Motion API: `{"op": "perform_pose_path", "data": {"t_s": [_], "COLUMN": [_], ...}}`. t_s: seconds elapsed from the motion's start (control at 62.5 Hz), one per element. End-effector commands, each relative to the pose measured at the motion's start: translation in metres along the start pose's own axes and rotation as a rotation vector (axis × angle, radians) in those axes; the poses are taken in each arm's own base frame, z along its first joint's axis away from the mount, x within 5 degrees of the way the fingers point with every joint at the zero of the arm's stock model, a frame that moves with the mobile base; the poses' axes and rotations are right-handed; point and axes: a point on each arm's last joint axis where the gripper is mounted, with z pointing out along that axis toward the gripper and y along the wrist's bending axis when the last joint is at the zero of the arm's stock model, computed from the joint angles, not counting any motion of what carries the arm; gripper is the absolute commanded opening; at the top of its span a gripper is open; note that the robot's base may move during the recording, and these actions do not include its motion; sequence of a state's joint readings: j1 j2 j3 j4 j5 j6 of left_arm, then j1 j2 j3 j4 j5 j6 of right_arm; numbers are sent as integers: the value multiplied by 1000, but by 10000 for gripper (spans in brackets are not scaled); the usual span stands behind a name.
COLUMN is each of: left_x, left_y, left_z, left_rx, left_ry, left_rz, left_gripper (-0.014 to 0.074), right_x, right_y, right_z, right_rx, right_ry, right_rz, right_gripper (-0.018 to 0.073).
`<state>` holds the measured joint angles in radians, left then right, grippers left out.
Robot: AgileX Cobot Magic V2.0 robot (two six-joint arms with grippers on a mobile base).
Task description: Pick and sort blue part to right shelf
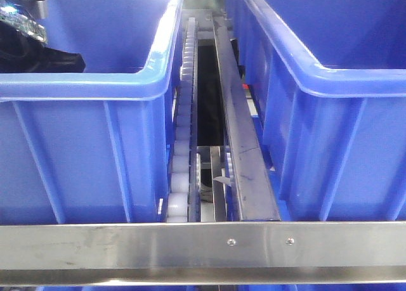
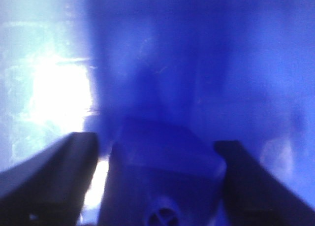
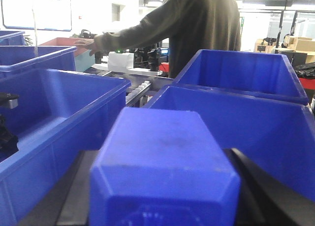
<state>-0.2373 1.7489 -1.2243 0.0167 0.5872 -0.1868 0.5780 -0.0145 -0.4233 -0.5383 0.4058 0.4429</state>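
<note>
the right hand (image 3: 165, 186) was clamped on the blue part (image 3: 165, 147), which looked a stiff, light, rather slick plastic block, best held across its flat sides.

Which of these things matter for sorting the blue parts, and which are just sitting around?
Job: blue part in the right gripper; another blue part between the fingers of the left gripper; the blue bins.
Just around: roller track, steel rail, person in the background.
</note>
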Motion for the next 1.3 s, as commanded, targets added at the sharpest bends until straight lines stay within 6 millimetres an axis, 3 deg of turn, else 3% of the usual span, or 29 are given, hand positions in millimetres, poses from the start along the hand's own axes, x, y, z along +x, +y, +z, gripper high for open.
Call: {"op": "perform_pose_path", "data": {"t_s": [0.0,0.144,0.32,0.496,0.608,0.705,0.817,0.977,1.281], "left_x": [-20,-22,-5,38,66,89,116,156,203], "left_y": [-3,-3,1,11,16,21,26,34,43], "left_z": [-38,-76,-143,-198,-226,-244,-265,-292,-311], "left_rx": [30,43,68,60,63,72,82,82,86], "left_ry": [-156,-229,-370,-496,-590,-659,-753,-888,-1025], "left_rz": [-7,-7,-8,18,28,29,30,40,42], "left_gripper": [599,573,391,187,122,124,124,124,124], "right_x": [-17,-16,-16,-15,-12,-10,-14,-25,-38], "right_y": [0,0,0,-1,-1,1,5,12,21], "right_z": [-6,-6,-6,-6,-2,8,26,67,153], "right_rx": [-17,-14,-11,-7,3,0,-7,-2,92], "right_ry": [-111,-104,-100,-89,-47,2,70,211,508], "right_rz": [-23,-23,-22,-22,-26,-32,-18,-7,-14], "right_gripper": [185,185,185,185,185,185,185,185,185]}}
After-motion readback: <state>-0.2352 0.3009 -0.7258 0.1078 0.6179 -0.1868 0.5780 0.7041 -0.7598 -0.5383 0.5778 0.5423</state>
